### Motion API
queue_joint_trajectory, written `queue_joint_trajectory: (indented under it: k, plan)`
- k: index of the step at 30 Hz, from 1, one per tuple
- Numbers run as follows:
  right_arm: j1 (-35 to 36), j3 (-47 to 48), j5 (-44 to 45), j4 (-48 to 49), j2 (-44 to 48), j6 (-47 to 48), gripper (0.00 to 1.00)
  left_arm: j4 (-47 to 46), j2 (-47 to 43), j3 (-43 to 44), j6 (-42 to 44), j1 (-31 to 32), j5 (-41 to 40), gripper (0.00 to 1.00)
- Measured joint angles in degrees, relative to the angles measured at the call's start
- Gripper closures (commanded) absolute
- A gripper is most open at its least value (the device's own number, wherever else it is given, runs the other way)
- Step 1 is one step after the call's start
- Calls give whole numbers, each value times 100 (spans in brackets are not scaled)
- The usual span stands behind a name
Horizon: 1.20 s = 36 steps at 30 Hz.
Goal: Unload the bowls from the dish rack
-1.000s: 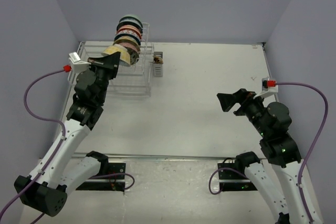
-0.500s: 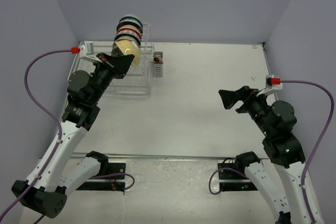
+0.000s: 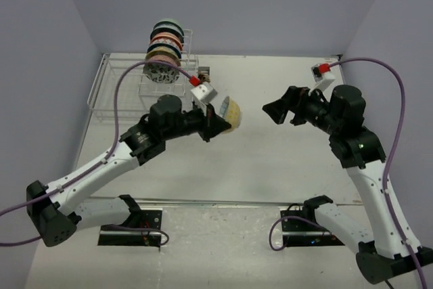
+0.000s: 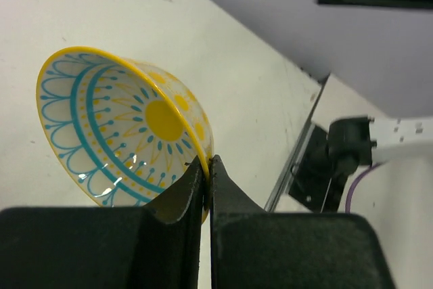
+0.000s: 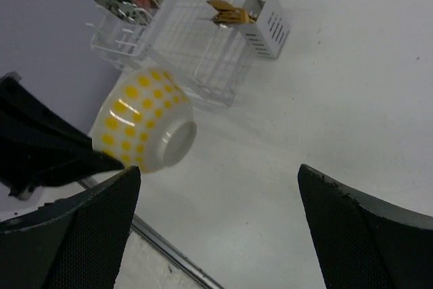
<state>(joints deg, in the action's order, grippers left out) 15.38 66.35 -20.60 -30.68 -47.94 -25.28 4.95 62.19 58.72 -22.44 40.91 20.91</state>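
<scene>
My left gripper (image 3: 216, 124) is shut on the rim of a yellow-rimmed bowl (image 3: 231, 114) with teal lines inside (image 4: 122, 130) and yellow dots outside (image 5: 143, 121). It holds the bowl in the air over the middle of the table. Several more bowls (image 3: 162, 52) stand on edge in the slotted frame of the white wire dish rack (image 3: 122, 93) at the back left. My right gripper (image 3: 274, 112) is open and empty, to the right of the held bowl and facing it with a gap between.
A small grey cutlery cup (image 3: 203, 84) hangs on the rack's right side, holding something yellow-brown (image 5: 230, 13). The table's metal front edge (image 3: 223, 202) runs between the arm bases. Purple walls close in the back and sides.
My left arm has carried the yellow-rimmed bowl from the rack rightward and nearer, out over the table's middle. My right gripper has moved up and left toward the bowl.
</scene>
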Motion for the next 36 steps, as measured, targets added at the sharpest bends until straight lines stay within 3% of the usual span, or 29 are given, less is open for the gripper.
queue_joint_trajectory:
  k: [6,15,16,19,20,24,28,29,30,31,32,36]
  plan:
    - [129,133,168,-927,-796,385,5,737,1091,398,1176,1744,-1095,100]
    - [533,76,573,-1523,-1027,634,20,1331,2369,1145,2623,3268,-3169,100]
    - [623,48,647,-1574,-1134,654,25,1351,2444,1198,2741,3410,-3359,100]
    - [857,-61,833,-1733,-1547,739,58,1410,2625,1357,3016,3692,-3748,100]
    - [909,-94,879,-1784,-1655,765,74,1416,2686,1414,3101,3738,-3869,100]
    - [1019,-188,1161,-1921,-1926,890,97,1506,2914,1659,3324,3797,-4183,100]
    - [1067,-219,1486,-1982,-1950,1032,100,1703,3058,1891,3486,3816,-4339,100]
    - [1073,-219,1530,-1976,-1943,1034,100,1729,3106,1930,3501,3825,-4382,93]
    - [1084,-219,1604,-1971,-1939,1027,100,1742,3156,1963,3508,3829,-4439,76]
    - [1082,-219,1711,-1958,-1939,957,100,1733,3209,1989,3512,3832,-4553,4]
    - [1071,-223,1775,-1926,-1939,866,100,1718,3244,1991,3493,3832,-4712,0]
    - [721,-243,1945,-1534,-2118,570,100,1692,3200,1987,3222,3807,-5191,0]
